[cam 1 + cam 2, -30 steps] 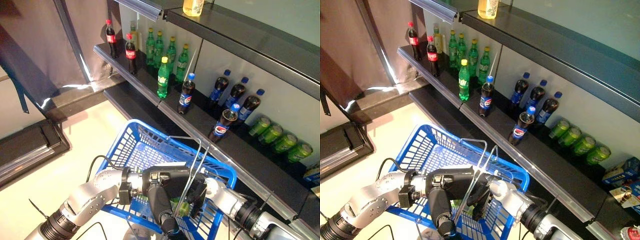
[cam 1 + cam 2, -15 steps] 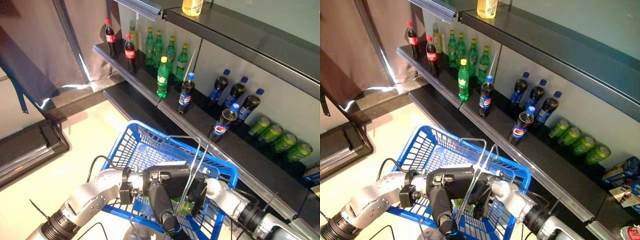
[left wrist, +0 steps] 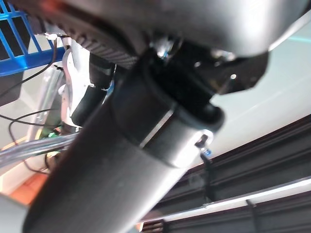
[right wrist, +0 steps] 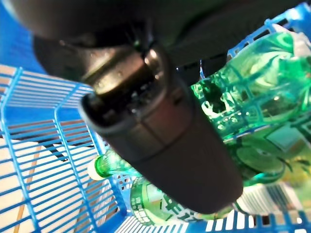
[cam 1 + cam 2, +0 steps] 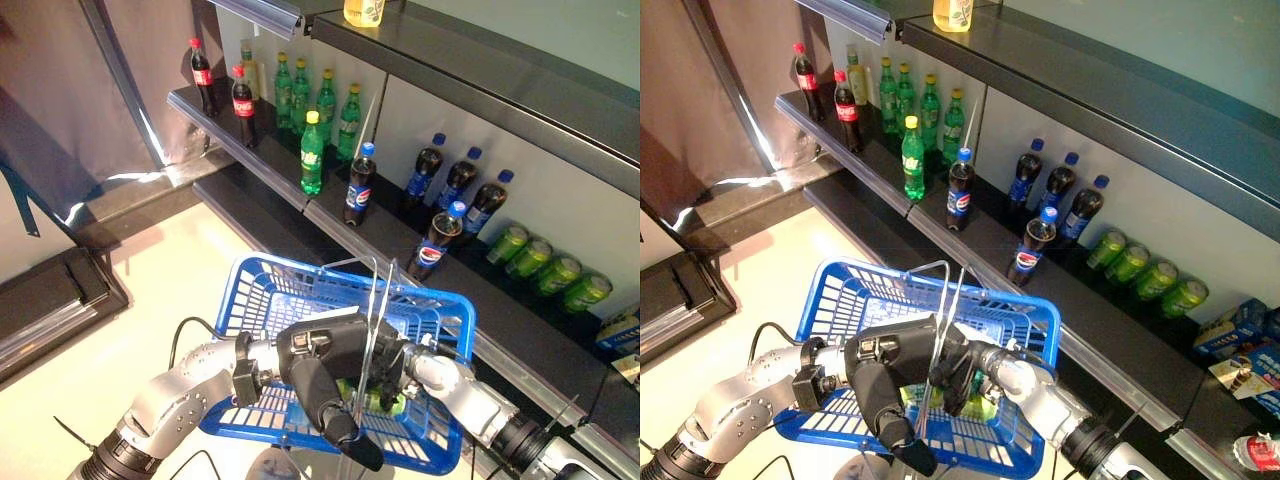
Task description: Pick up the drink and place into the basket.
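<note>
While right hand (image 5: 385,365) is open, drink (image 4: 252,111) inside basket (image 5: 440,330)

The left hand (image 5: 318,372) sits under the wire handles (image 5: 375,300) of the blue basket (image 5: 262,300), and whether it grips them cannot be told. The right hand (image 5: 958,368) reaches into the basket, its fingers hidden behind the handles and the left hand. Green bottles (image 4: 252,126) in the basket show only in part in the right wrist view, covered by the hand's dark bulk and cut off by the picture's edge; their number is unclear. The left wrist view is almost filled by dark and grey bulk, so the hand's state cannot be read there. On the upper shelf (image 5: 480,60), a yellow bottle (image 5: 362,10) is cut off by the top edge.
</note>
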Robot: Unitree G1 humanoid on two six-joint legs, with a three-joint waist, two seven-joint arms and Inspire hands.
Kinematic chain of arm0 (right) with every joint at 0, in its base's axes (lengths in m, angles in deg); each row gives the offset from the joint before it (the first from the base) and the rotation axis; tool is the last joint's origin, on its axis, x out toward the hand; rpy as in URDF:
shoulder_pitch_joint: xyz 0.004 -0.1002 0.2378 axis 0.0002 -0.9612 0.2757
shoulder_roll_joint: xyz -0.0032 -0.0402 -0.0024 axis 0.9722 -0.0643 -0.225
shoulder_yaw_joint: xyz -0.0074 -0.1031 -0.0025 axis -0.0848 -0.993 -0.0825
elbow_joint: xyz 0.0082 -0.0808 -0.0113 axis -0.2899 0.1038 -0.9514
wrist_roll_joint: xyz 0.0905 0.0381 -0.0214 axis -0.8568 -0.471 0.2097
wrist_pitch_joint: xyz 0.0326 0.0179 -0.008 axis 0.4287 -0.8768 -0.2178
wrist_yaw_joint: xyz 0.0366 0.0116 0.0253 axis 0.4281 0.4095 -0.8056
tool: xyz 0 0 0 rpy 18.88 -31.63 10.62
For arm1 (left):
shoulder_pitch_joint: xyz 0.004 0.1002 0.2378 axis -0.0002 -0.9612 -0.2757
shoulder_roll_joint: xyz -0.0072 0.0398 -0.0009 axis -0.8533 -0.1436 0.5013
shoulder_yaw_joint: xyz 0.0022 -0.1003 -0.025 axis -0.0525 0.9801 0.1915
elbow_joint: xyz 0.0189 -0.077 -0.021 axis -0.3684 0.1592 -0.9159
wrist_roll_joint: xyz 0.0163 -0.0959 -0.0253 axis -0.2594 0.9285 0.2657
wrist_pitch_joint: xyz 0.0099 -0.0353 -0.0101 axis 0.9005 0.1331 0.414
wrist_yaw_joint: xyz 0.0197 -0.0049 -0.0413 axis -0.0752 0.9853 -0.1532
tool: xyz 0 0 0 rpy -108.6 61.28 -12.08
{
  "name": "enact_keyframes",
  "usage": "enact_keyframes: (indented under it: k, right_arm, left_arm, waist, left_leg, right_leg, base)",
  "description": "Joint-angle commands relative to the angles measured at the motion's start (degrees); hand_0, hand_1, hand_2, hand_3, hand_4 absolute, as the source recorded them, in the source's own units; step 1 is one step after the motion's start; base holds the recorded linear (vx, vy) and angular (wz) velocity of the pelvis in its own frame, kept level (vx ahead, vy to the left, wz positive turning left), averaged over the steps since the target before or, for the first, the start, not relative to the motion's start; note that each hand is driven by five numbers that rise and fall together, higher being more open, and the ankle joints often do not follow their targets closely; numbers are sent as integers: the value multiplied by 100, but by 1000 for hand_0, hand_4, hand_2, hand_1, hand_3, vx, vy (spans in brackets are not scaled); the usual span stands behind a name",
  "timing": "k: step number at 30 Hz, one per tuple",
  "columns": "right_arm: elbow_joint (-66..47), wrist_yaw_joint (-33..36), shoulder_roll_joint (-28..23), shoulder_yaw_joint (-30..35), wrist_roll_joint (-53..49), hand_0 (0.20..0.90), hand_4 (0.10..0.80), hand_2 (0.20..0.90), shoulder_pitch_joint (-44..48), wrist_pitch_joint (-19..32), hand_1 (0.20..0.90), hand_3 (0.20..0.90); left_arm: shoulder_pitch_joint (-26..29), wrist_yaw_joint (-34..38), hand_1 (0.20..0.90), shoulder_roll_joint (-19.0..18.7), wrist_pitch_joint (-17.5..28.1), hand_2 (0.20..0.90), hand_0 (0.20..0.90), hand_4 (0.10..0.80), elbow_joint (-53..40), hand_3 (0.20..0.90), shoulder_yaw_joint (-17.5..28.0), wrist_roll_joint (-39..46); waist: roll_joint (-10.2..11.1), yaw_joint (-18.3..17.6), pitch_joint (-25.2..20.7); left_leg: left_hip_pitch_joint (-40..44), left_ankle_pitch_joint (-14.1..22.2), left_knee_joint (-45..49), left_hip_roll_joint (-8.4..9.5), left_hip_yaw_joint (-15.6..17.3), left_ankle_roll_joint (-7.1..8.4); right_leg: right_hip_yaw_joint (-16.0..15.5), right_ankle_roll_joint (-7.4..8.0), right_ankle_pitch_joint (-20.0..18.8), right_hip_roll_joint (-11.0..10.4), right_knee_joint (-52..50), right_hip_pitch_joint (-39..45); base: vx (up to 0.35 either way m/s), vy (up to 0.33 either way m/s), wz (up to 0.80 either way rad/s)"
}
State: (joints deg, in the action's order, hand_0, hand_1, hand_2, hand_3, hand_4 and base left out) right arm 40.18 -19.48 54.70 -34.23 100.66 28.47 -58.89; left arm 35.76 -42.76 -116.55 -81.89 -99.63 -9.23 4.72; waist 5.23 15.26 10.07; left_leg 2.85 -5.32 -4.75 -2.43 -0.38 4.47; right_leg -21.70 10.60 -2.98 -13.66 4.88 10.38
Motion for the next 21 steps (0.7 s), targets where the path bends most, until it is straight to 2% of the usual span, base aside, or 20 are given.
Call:
enact_keyframes:
  k: [1, 6, 11, 21]
  right_arm:
    - [-818, 358, -142, 383, -59, 900, 800, 900, 455, 445, 900, 900]
    - [-993, 403, -203, 596, -144, 900, 800, 900, 432, 552, 900, 900]
    - [-1282, 370, -273, 948, -305, 900, 800, 900, 381, 651, 900, 900]
    - [-1343, 312, -278, 1195, -415, 900, 800, 900, 359, 795, 900, 900]
  left_arm:
    - [483, -342, 300, 1038, 874, 300, 300, 100, -789, 200, 522, 1651]
    - [398, -177, 300, 1048, 872, 300, 300, 100, -650, 200, 720, 1722]
    - [252, -40, 300, 1126, 738, 300, 300, 100, -289, 200, 1129, 1844]
    - [139, 133, 300, 1291, 660, 300, 300, 100, 141, 200, 1476, 1784]
  waist:
    - [-35, -11, -854]
    - [-40, -31, -848]
    - [-45, -85, -857]
    - [-78, -133, -869]
  left_leg:
    - [224, 476, -25, -179, 441, -35]
    - [222, 475, -25, -192, 467, -34]
    - [245, 483, -25, -211, 502, -33]
    - [278, 493, -25, -252, 557, -21]
  right_leg:
    - [96, 55, -63, -70, -76, -84]
    - [114, 53, -56, -69, -83, -100]
    - [166, 52, -38, -66, -104, -120]
    - [180, 41, -6, -70, -115, -115]
  base:
    - [0, 0, 0]
    - [0, 0, 0]
    - [-6, -7, -5]
    - [-3, 0, -4]
